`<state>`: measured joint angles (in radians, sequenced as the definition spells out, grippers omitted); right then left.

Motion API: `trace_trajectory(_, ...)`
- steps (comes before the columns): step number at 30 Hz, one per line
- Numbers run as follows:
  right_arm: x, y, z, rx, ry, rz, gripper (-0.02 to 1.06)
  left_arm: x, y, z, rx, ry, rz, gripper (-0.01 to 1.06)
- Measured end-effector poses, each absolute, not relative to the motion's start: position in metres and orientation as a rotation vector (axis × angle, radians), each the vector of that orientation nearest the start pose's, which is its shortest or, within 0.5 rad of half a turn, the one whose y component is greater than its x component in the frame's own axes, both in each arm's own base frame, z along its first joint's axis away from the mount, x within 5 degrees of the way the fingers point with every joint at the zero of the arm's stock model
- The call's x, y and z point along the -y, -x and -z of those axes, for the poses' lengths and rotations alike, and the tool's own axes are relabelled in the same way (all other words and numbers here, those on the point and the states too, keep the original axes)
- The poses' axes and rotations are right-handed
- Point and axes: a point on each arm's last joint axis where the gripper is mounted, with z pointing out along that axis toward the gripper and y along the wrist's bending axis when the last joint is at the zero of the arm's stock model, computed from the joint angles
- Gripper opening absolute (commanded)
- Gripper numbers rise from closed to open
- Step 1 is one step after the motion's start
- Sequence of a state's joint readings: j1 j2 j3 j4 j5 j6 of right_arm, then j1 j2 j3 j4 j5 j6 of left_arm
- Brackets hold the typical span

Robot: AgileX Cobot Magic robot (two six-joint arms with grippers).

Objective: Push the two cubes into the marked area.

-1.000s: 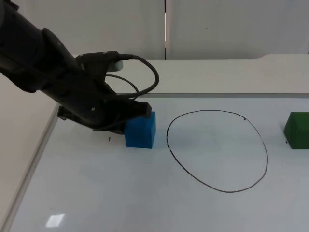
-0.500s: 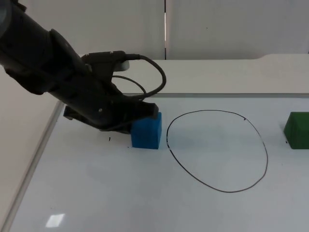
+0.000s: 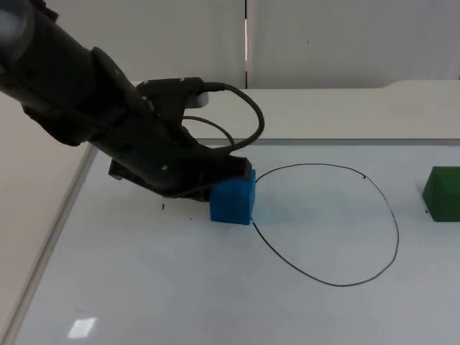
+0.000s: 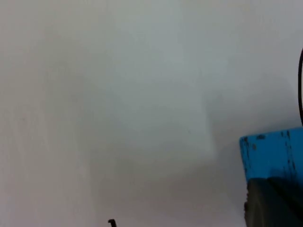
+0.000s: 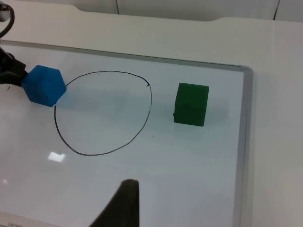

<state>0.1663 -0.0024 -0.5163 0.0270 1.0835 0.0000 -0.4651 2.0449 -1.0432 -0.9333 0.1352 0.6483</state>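
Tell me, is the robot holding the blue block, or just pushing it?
Nothing is held. The left gripper presses against the blue cube from behind, at the black outline's edge.

The blue cube (image 3: 232, 201) sits on the ring's (image 3: 325, 225) left edge with the left gripper (image 3: 233, 171) pressed behind it, blocking that side. Bare board lies inside the ring; the green cube (image 3: 442, 194) stands apart near the board's right edge.
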Motion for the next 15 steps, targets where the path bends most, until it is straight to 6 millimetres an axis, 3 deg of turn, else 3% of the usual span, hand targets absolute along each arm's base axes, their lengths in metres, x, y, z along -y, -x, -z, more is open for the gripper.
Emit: trace_trajectory(15, -0.001, 0.008, -0.280, -2.044, 0.172, -0.136, 1.05, 0.202, -0.327, -0.095, -2.592, -0.321, 0.440, 0.00)
